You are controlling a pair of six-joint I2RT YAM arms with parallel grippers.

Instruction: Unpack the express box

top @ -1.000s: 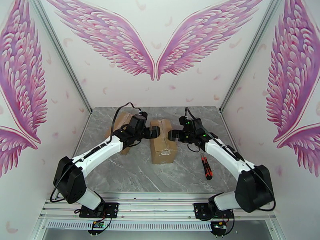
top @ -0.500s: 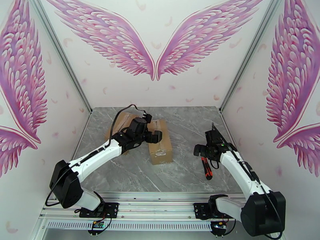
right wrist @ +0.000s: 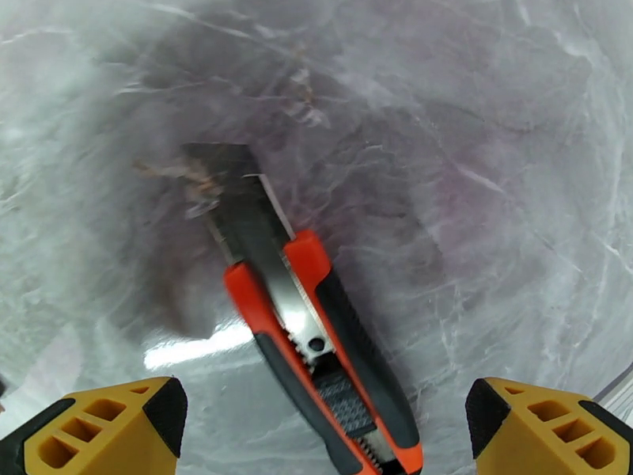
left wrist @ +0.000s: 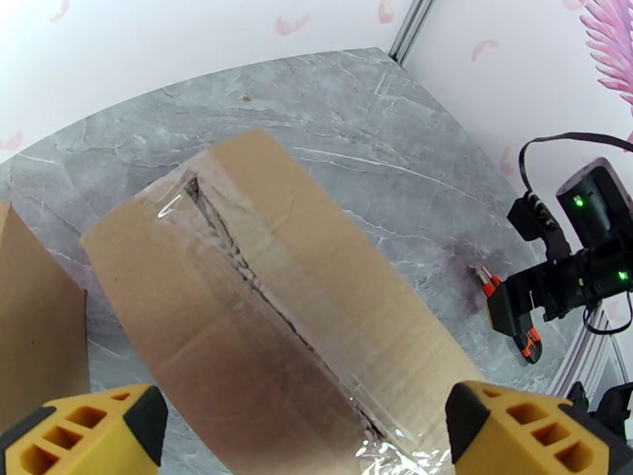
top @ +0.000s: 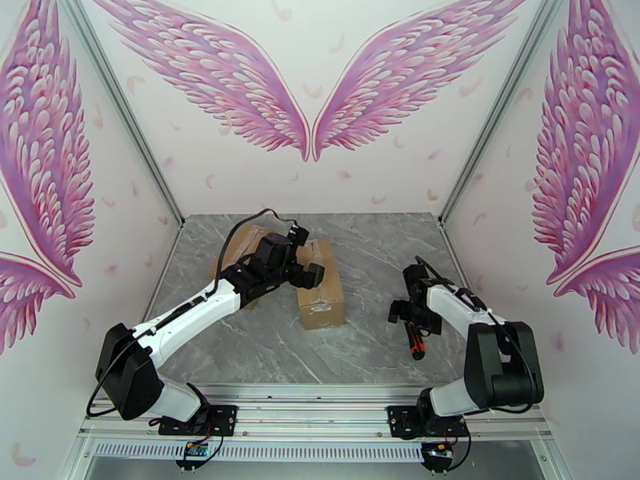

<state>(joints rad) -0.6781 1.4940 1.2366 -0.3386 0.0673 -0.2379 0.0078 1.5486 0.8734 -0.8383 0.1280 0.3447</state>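
Right wrist camera looks straight down between jaws spread wide. The right gripper (right wrist: 324, 425) holds nothing, and the utility knife (right wrist: 316, 342) lies flat on the grey table (right wrist: 490, 136) directly under the gap. Its orange-and-black handle sits nearest the jaws, roughly midway between the two fingers. The extended blade points away from them at a slight slant.

The step in hand looks like picking up this knife to cut the tape. To do it well, the wrist would likely need a small twist so the pads meet the long sides of the handle squarely. The gripper should then descend until the fingertips are almost touching the table before closing. The grip belongs on the ribbed handle beneath the jaws, never on the bare blade beyond them. Because the knife lies low and thin, a shallow or off-centre close could push it aside instead of lifting it.

On the left wrist camera, the left gripper (left wrist: 305, 433) also stands fully open and empty. It hovers above the express box (left wrist: 261, 294), whose taped seam (left wrist: 237, 255) runs diagonally out from between its fingers. A second box (left wrist: 36, 310) lies just outside the left finger. From above, the knife sits just beside the right gripper (top: 410, 312), well apart from the express box.
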